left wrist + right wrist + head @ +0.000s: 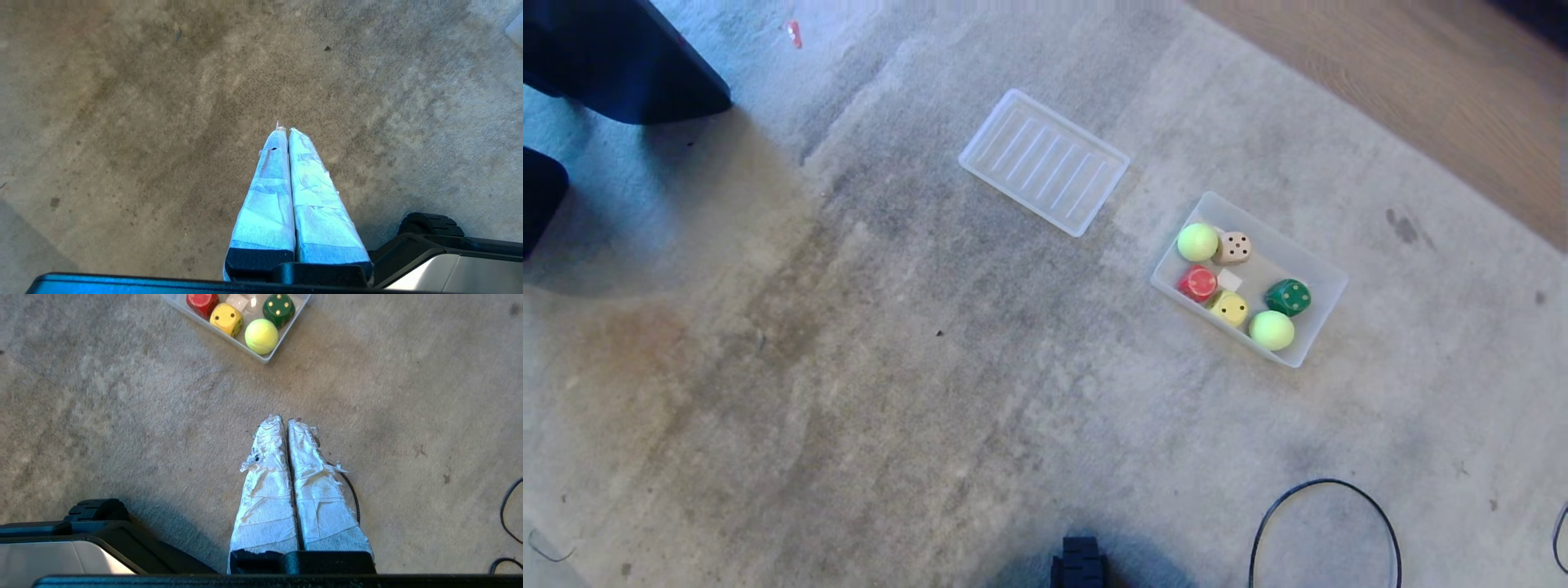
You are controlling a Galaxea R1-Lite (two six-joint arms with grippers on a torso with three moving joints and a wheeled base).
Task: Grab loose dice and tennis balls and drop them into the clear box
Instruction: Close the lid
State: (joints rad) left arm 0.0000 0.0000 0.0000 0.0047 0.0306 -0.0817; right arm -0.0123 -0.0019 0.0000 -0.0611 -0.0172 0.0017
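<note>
1. The right pincer [286, 421] hangs over bare carpet [122, 416], its two tape-wrapped fingers pressed together and pinching nothing.
2. The left pincer [284, 130] also hangs over the carpet, its wrapped fingers pressed together and empty.
3. Just behind the right pincer's fingers a thin black cable [352, 494] lies on the carpet.
4. Well ahead of the right pincer's tips sits the clear box [1319, 322], on the carpet.
5. In the box, the corner nearest that pincer holds one tennis ball [261, 336]; beside it are the yellow die [226, 319] and the dark green die [278, 309].
6. Farther in lie the red die [1198, 282], the beige die [1233, 247] and the second tennis ball [1197, 242], all inside the box walls.
7. A small white square [1229, 280] lies on the box floor among the dice.
8. Beyond the box, apart from it, a flat ribbed tray [1044, 161] rests on the carpet.
</note>
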